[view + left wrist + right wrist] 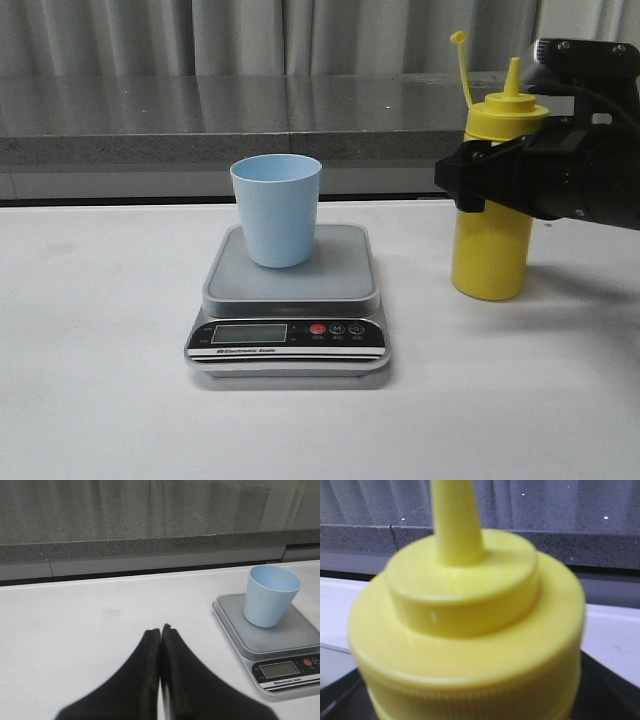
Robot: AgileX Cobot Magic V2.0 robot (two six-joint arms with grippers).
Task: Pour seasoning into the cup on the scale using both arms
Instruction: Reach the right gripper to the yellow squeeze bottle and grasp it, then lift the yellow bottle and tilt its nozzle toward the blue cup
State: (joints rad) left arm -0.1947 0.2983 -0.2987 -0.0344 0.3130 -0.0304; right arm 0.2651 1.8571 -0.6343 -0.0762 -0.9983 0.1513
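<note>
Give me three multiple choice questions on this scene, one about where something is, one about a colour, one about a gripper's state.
1. Where does the cup stand?
A. on the scale platform
B. on the table beside the scale
C. in the right gripper

2. What colour is the seasoning bottle?
A. red
B. yellow
C. green

3. How is the left gripper?
A. holding the cup
B. wide open
C. shut on nothing

Answers: 1 A, the front view shows the cup on the grey platform. 2 B, body and nozzle are yellow. 3 C, the left wrist view shows its fingers pressed together, empty, away from the scale.
</note>
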